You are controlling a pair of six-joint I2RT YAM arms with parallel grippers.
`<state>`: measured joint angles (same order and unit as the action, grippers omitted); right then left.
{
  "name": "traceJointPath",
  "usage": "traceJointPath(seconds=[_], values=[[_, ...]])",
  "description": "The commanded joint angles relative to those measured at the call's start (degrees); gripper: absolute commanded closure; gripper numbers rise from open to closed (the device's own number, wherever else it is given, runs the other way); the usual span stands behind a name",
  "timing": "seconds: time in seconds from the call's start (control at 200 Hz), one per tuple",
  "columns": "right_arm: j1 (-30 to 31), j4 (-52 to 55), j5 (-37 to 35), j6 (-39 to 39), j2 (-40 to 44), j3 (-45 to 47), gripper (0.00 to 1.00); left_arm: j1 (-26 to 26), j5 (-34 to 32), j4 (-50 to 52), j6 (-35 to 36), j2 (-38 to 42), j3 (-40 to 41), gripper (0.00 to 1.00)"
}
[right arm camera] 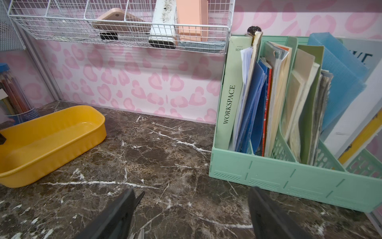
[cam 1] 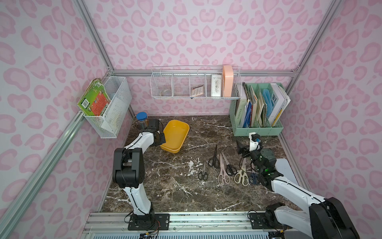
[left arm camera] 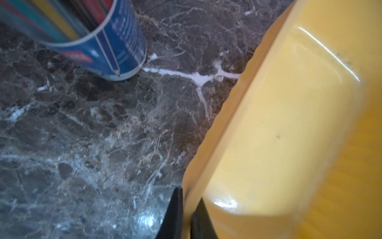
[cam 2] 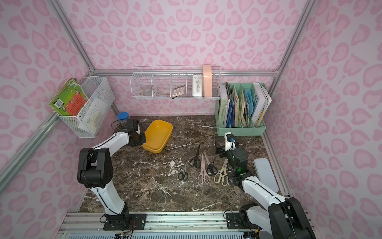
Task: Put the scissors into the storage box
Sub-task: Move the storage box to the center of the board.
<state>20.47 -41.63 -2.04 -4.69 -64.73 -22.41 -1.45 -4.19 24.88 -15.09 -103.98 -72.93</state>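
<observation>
In both top views my left gripper (cam 1: 163, 140) pinches the near-left rim of the yellow box (cam 1: 175, 132), tilted at center left; six scissors (cam 1: 225, 167) lie untouched on the marble at lower right. Left wrist: both fingers clamp the box wall (left arm camera: 268, 124), pencil tub (left arm camera: 99, 41) upper left. Right wrist: my right gripper (right arm camera: 190, 213) gapes wide, empty. I'd say I'm positioning the box; next, drag it toward the scissors.

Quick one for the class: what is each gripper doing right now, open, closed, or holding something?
Left gripper: closed on the rim of the yellow storage box.
Right gripper: open, holding nothing, above the scissors.
</observation>
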Motion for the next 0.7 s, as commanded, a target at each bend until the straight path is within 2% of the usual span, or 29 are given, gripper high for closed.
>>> traceJointPath(seconds=[0.0,0.175,0.255,0.365,0.395,0.47,0.55,0.605,0.695], values=[[0.7,1.4,4.2,-1.7,-0.5,-0.5,0.14,-1.2,-0.4,5.2,-1.1,5.4,3.6,1.0],[3.8,4.9,3.5,-5.3,-0.1,0.2,0.15,-2.4,4.1,6.7,-12.8,20.0,17.9,1.0],[5.5,5.3,5.1,-9.0,-0.1,1.1,0.15,-5.2,4.2,7.0,-18.7,27.6,24.8,1.0],[9.9,10.7,4.8,-11.6,-2.2,-0.6,0.16,-11.7,-0.3,9.5,-29.0,38.1,32.3,1.0],[10.9,12.9,4.7,-12.8,-3.3,-1.6,0.22,-13.5,-0.7,9.2,-31.1,40.3,34.0,1.0],[12.5,16.8,8.2,-16.5,-6.3,-4.1,0.28,-17.6,-3.3,12.0,-37.1,44.1,36.0,1.0],[14.5,22.1,11.4,-18.8,-10.1,-7.9,0.3,-22.6,-8.6,15.1,-42.3,47.4,37.1,1.0],[16.0,27.1,11.0,-19.5,-12.7,-10.8,0.32,-24.5,-10.6,15.3,-44.4,49.1,38.3,1.0],[16.5,33.8,11.7,-21.0,-17.4,-15.6,0.36,-24.7,-11.7,15.5,-47.3,49.3,39.3,1.0]])
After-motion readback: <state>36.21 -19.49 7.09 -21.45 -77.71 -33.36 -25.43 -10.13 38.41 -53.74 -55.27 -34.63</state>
